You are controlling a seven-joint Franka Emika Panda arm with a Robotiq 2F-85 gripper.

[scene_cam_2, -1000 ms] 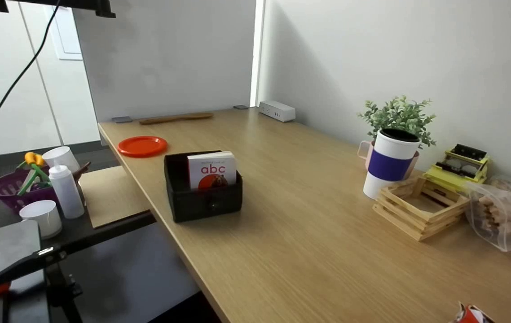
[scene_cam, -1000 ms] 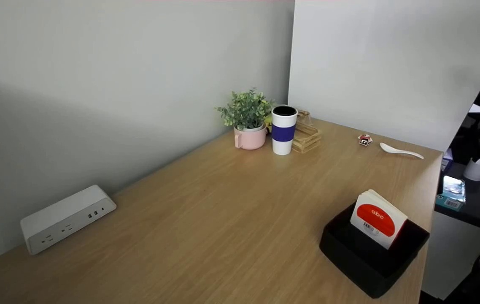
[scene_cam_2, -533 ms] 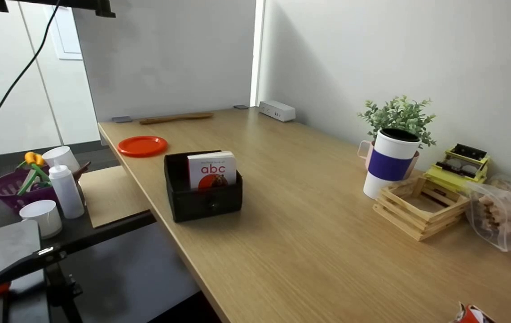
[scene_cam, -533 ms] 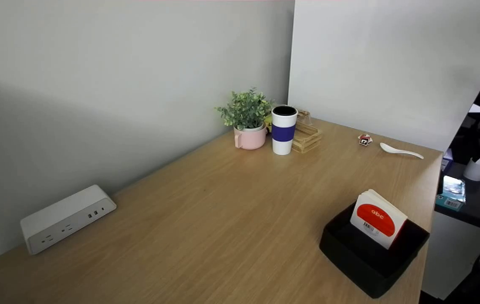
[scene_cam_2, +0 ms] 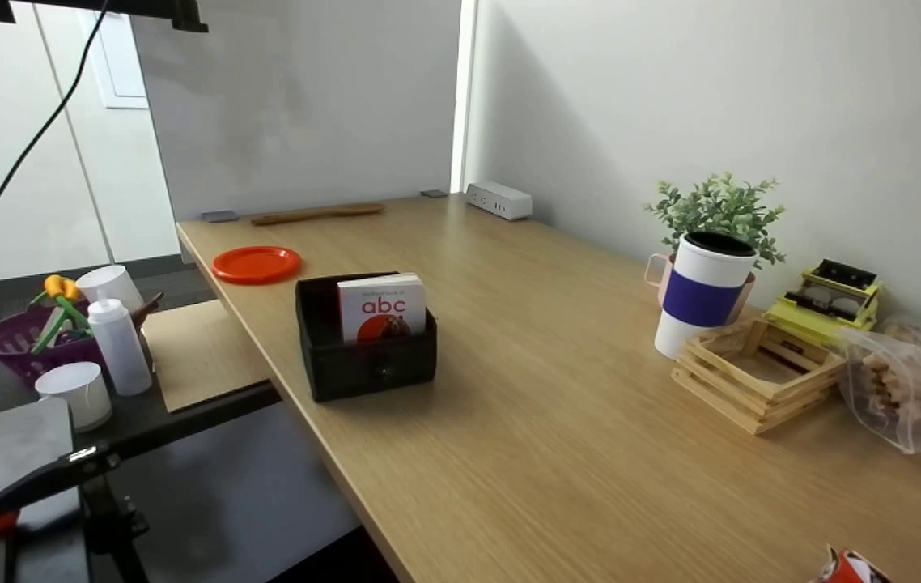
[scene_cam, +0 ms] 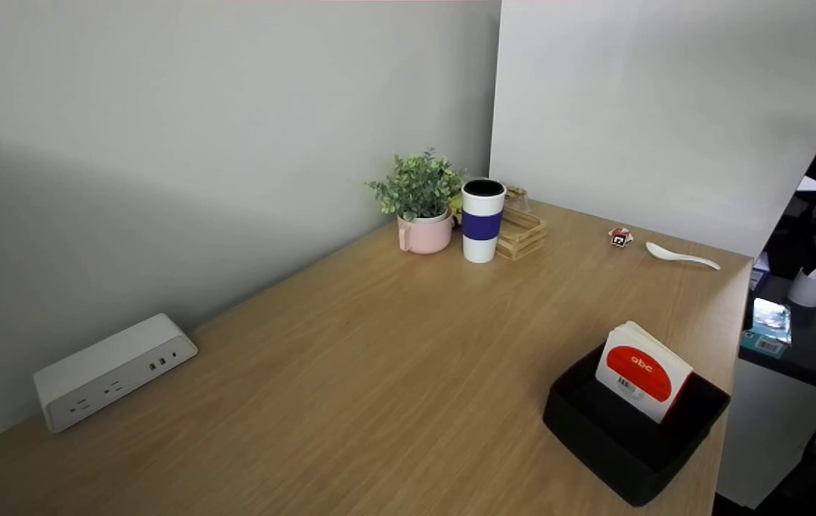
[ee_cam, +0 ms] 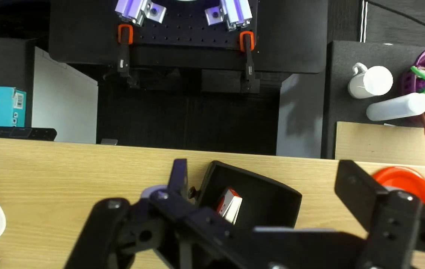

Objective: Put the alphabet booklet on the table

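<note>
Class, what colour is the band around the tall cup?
The band is bluish purple, seen best in an exterior view.

Place: an office or lab workspace — which of the two, I cannot tell.
Power: a white outlet box [scene_cam: 115,373] at the edge of the wood-grain surface [scene_cam: 350,401].
Enclosure: plain pale panels [scene_cam: 630,122], upright along the surface.
Hardware: a black perforated plate [ee_cam: 188,31], metal profiles [ee_cam: 238,11] and orange-ended clamps [ee_cam: 249,58] — lab-like kit.
Packaging: a teal box [ee_cam: 5,106] picturing a mouse-like device.
Greenery: a potted plant [scene_cam: 419,188] beside a travel cup [scene_cam: 481,223].
</note>
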